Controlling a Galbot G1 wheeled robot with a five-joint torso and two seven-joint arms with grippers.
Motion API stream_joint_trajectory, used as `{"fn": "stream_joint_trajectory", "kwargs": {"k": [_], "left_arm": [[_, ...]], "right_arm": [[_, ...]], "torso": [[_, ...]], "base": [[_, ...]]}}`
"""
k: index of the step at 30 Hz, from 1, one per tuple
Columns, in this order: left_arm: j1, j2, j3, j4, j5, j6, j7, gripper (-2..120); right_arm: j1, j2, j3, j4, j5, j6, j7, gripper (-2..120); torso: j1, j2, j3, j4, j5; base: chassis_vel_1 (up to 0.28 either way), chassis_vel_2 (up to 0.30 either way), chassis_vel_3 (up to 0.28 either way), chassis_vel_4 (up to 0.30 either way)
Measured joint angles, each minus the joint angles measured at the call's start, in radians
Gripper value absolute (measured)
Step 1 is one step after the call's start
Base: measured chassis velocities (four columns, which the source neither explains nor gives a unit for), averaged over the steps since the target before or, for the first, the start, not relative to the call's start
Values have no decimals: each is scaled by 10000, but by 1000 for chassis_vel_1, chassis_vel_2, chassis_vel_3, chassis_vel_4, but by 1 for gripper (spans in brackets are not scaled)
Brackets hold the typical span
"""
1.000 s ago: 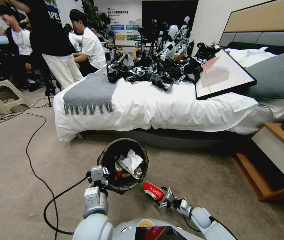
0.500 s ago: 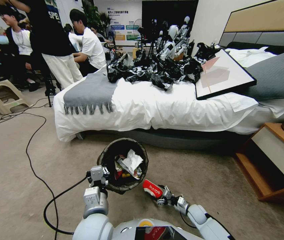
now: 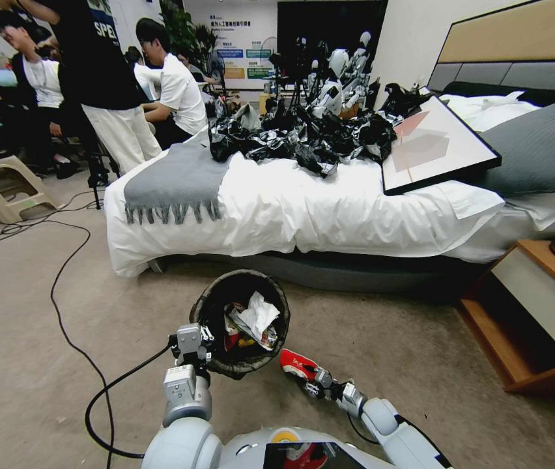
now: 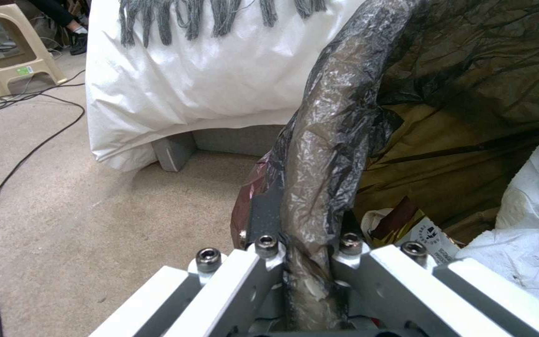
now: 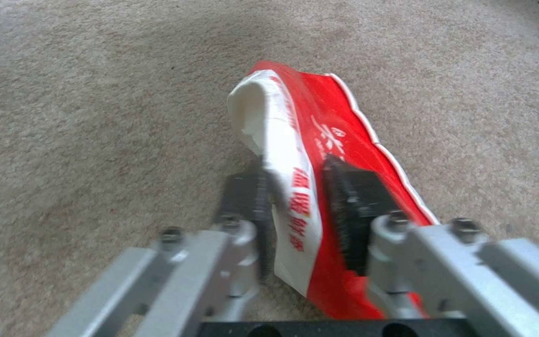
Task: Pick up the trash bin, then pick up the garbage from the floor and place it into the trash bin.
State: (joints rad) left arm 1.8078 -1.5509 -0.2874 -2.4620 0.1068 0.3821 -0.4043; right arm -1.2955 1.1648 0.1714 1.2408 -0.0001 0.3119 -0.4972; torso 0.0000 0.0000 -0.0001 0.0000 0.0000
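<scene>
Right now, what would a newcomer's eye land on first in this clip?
Probably the red-and-white snack wrapper pinched in the right gripper low over the carpet, just right of the trash bin. Next, the left gripper clamped on the bin's black-lined rim, with white tissue and wrappers already inside. Behind, a heap of black plastic sheeting sprawls on the white bed.

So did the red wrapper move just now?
Yes. The red-and-white snack wrapper, pinched in the right gripper, has tilted flatter and slid slightly away from the robot, judged against the trash bin, which stayed put.
</scene>
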Motion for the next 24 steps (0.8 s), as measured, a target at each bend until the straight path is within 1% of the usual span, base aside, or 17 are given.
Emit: {"fn": "stream_joint_trajectory", "kwargs": {"k": [2,3,4,16,20,24], "left_arm": [[0,0,0,0,0,0,0,0],[0,0,0,0,0,0,0,0],[0,0,-1,0,0,0,0,0],[0,0,0,0,0,0,0,0],[0,0,0,0,0,0,0,0],[0,0,-1,0,0,0,0,0]], "right_arm": [[-40,-27,50,-1,10,29,-5,4],[-40,-27,50,-1,10,29,-5,4],[-58,-55,64,14,15,35,-8,0],[-96,-89,190,253,168,149,82,0],[-126,13,270,351,309,261,263,0],[-210,168,452,588,549,351,729,0]], "torso": [[0,0,0,1,0],[0,0,0,1,0],[0,0,0,1,1],[-1,0,0,0,0],[0,0,1,0,0],[0,0,0,1,0]], "base": [[0,0,0,0],[0,0,0,0],[0,0,0,0],[0,0,0,0],[0,0,0,0],[0,0,0,0]]}}
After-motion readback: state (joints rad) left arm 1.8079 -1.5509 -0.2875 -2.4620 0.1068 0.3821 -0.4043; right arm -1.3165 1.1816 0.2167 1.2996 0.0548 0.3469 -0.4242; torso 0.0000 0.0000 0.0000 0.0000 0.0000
